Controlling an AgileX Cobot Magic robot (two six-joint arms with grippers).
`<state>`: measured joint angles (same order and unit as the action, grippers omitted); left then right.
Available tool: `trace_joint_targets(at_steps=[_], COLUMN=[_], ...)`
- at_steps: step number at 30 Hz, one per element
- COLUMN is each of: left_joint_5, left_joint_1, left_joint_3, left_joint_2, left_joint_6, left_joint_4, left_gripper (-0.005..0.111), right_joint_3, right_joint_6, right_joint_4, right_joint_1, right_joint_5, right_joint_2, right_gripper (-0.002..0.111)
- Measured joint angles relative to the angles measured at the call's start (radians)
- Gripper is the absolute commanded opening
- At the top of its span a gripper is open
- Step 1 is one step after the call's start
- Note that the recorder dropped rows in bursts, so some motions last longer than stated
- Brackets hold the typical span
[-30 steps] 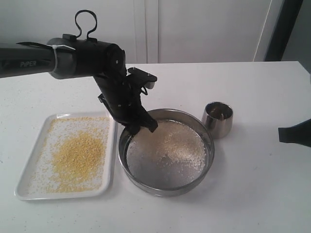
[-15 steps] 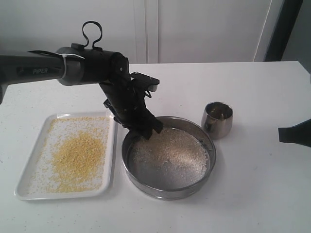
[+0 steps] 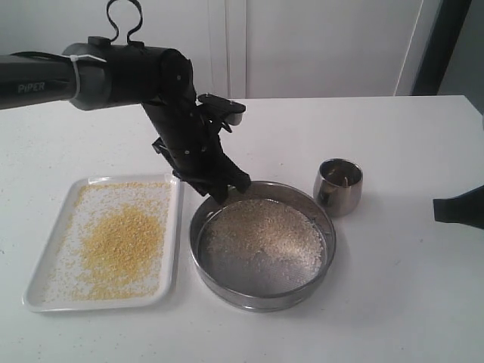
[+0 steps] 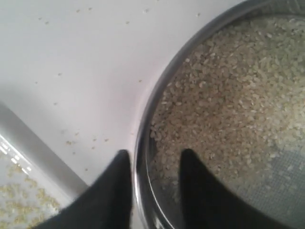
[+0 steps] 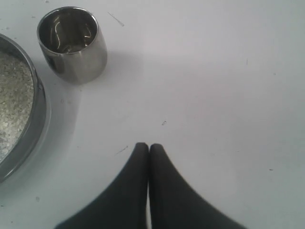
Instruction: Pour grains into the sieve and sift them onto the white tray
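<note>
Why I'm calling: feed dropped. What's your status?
Left jaws open, straddling sieve rim. Right jaws shut, empty. Pale grains in sieve, yellow grains on tray. Cup clear.

Inventory of the table (image 3: 393,302) — counts by kind.
One sieve (image 3: 261,293), one white tray (image 3: 36,291), one steel cup (image 3: 338,189); two grippers, the left gripper (image 4: 156,153) and the right gripper (image 5: 148,147); two lots of loose material — one yellow heap of grains (image 3: 121,242) on the tray, one pale layer (image 3: 261,234) in the sieve.
</note>
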<state>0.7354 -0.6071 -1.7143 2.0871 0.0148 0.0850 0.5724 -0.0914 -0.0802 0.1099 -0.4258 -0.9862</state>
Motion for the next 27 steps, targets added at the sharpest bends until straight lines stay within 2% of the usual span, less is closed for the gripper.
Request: trace_joint_targets(at_steps=[16,27], left_joint_5=[0.096,0.099], left_joint_1=[0.004,0.072], left_joint_3=[0.008,0.223], left_joint_2=[-0.14,-0.336], left_joint_6=[-0.088,-0.101], left_joint_4=[-0.128,-0.164], left_gripper=[0.0,0.0], right_joint_3=[0.0,0.0], right_joint_6=[-0.013,-0.013], right_joint_4=[0.0,0.0], right_joint_1=[0.0,0.0], right_joint_5=[0.0,-0.002], right_joint_2=[0.0,0.0], right_gripper=[0.0,0.0])
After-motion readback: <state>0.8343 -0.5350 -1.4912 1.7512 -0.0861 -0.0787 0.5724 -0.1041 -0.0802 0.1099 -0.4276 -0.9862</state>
